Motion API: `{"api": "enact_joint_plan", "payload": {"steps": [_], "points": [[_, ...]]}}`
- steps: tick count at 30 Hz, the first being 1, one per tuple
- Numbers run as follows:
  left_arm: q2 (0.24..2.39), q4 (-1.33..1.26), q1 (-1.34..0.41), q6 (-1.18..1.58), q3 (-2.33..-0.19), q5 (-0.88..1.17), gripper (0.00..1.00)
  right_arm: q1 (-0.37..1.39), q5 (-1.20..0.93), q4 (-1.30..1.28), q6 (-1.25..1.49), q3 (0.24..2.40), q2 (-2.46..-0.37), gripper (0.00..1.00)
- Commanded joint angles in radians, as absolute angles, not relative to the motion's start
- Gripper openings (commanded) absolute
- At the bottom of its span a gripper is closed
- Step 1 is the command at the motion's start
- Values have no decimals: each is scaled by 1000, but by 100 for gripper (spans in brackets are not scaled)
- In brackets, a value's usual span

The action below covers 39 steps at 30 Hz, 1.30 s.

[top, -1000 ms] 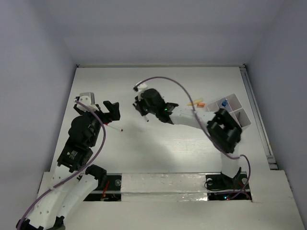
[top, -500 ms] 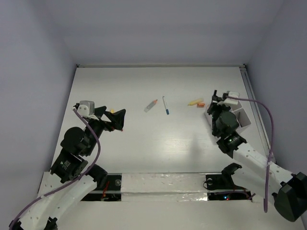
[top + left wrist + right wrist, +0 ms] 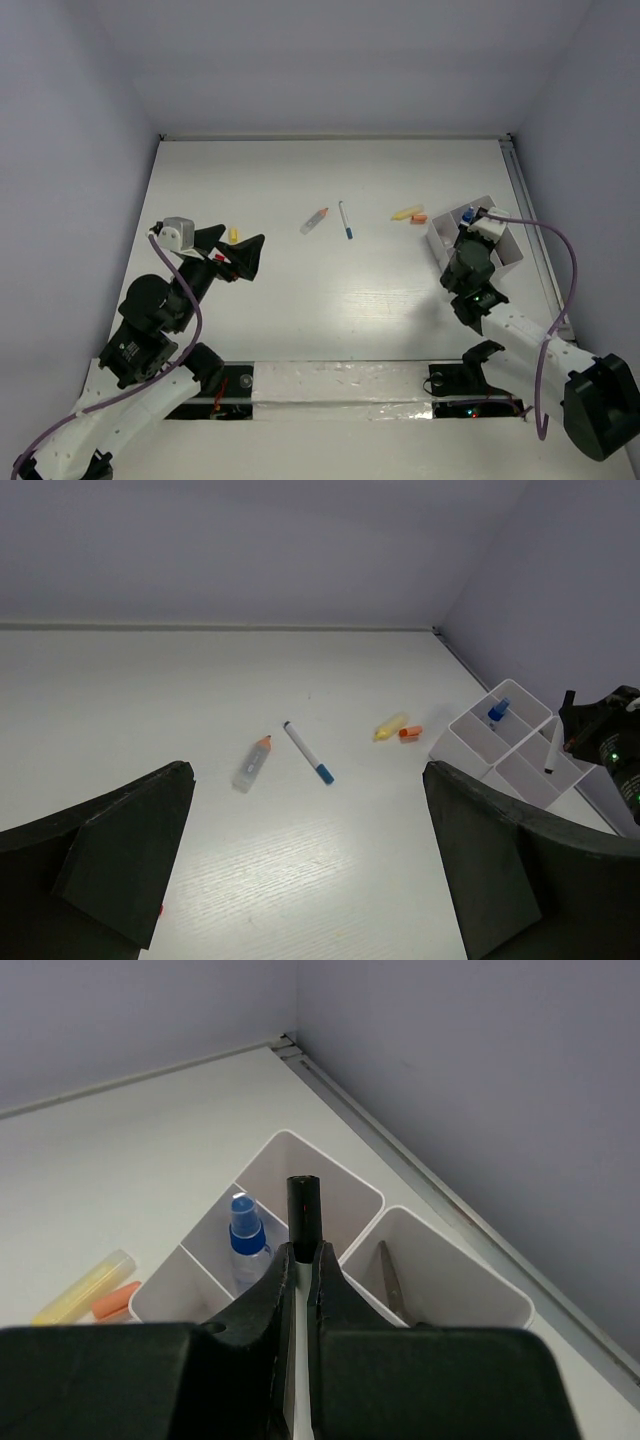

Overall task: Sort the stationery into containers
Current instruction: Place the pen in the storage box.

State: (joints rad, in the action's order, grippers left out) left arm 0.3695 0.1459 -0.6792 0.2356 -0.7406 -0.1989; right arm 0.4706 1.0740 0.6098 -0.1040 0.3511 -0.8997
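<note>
Left tool (image 3: 238, 250): stands with jaws spread wide over the left half of the surface (image 3: 300, 330), near the left edge. Appears in the left wrist view only as two dark fingers (image 3: 120, 860) framing the scene.

Right tool (image 3: 300, 1252): clamps shut on the white pen with black tip (image 3: 303, 1210), with the black end projecting past the fingertips. Hangs above the containers (image 3: 470, 1305) at the right edge of the surface.

Top external view: shows the containers (image 3: 508, 250) partly covered by the right tool. Does not resolve the clamped pen.

Left wrist view: shows that pen (image 3: 551, 750) from the side, near upright and slightly tilted, with its lower end at the container rims (image 3: 470, 735). Cannot tell which compartment lies beneath.

Right wrist view only: reveals a slender grey item (image 3: 390, 1278) leaning inside the right-hand compartment.

All three views: show a blue-capped item (image 3: 243, 1245) standing in a compartment on the left side.

Loose on the surface, toward the far edge:
- white orange-capped tube (image 3: 315, 221) and blue-and-white pen (image 3: 344, 219), near each other but apart, around mid-width. Seen in the top and left wrist views only.
- yellow piece (image 3: 404, 212) and orange piece (image 3: 419, 218), just beside each other, near the containers' left side. Seen in all three views.
</note>
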Motion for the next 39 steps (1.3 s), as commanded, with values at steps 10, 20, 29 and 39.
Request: {"api": "enact_joint_plan", "payload": {"steps": [10,20,29,39], "points": [[368,107,-690,222,-733,-229,99,446,1157,673,100,336,-1071,0],[376,109,-690,221,-732,-235,99,446,1158,618,173,333,-1123,8],[377,109,-690,221,-730,-239,99,446,1135,474,230,374,-1091,38],[385,109,-690,219,-730,-247,99,471,950,318,141,589,-1043,44]]}}
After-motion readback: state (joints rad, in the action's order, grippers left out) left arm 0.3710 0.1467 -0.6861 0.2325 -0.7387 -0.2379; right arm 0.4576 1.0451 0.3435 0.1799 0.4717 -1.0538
